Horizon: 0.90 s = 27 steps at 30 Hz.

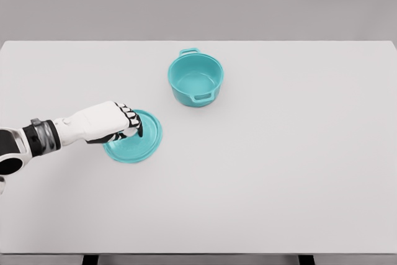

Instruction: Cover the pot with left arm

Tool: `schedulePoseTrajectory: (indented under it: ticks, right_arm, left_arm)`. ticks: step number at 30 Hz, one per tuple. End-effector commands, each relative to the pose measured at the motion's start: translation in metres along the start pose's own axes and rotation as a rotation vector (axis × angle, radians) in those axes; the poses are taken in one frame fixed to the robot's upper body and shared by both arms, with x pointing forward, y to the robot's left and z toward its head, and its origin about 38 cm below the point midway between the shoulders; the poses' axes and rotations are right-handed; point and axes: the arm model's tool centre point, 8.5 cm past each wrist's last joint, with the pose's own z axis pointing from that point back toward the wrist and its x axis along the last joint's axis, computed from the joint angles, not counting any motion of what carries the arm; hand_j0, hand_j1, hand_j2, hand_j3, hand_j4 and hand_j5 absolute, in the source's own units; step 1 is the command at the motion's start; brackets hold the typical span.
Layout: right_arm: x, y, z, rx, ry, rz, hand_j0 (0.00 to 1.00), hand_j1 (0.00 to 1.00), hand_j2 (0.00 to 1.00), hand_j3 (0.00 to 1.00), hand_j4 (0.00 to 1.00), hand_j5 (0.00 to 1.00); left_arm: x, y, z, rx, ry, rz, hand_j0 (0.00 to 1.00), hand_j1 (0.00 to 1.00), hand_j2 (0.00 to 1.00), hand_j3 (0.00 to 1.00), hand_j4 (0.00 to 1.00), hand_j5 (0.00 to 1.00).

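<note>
We see our left hand (115, 123) w/ fingers curled down over the flat round teal lid (138, 139) lying on the white desk (279, 153); grip unclear. Open teal two-handled pot (195, 79) sits up-right of hand, apart.

A white table (279, 178) spanned nearly the full width of the view beneath a plain grey backdrop. Two items rested directly on its surface: an uncovered teal pot (195, 79) with two side handles, standing upright slightly left of centre toward the far edge, and a teal lid (141, 143), lying flat nearer the left side, apart from the pot.
</note>
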Motion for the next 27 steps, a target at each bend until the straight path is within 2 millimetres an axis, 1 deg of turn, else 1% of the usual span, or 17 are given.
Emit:
schedulePoseTrajectory:
  ticks: [1,7,9,13,15,27]
  right_arm:
    - [0.000,0.000,0.000,0.000,0.001,0.000,1.00,1.00,1.00,1.00,1.00,1.00]
    - [0.000,0.000,0.000,0.000,-0.001,0.000,1.00,1.00,1.00,1.00,1.00,1.00]
    - [0.000,0.000,0.000,0.000,-0.001,0.000,1.00,1.00,1.00,1.00,1.00,1.00]
    - [0.000,0.000,0.000,0.000,0.001,0.000,1.00,1.00,1.00,1.00,1.00,1.00]
    - [0.000,0.000,0.000,0.000,-0.001,0.000,1.00,1.00,1.00,1.00,1.00,1.00]
    - [0.000,0.000,0.000,0.000,0.001,0.000,1.00,1.00,1.00,1.00,1.00,1.00]
  left_arm:
    - [0.001,0.003,0.001,0.010,-0.004,0.001,0.51,0.51,0.51,0.51,0.51,0.51]
    - [-0.003,0.017,0.004,0.025,0.002,-0.028,0.51,0.51,0.51,0.51,0.51,0.51]
    - [-0.007,0.019,0.008,0.017,0.011,-0.039,0.51,0.51,0.51,0.51,0.51,0.51]
    - [-0.010,0.026,0.009,0.025,0.015,-0.054,0.51,0.51,0.51,0.51,0.51,0.51]
    - [-0.012,0.033,0.008,0.034,0.017,-0.066,0.51,0.51,0.51,0.51,0.51,0.51]
    - [-0.016,0.046,0.008,0.060,0.016,-0.069,0.51,0.51,0.51,0.51,0.51,0.51]
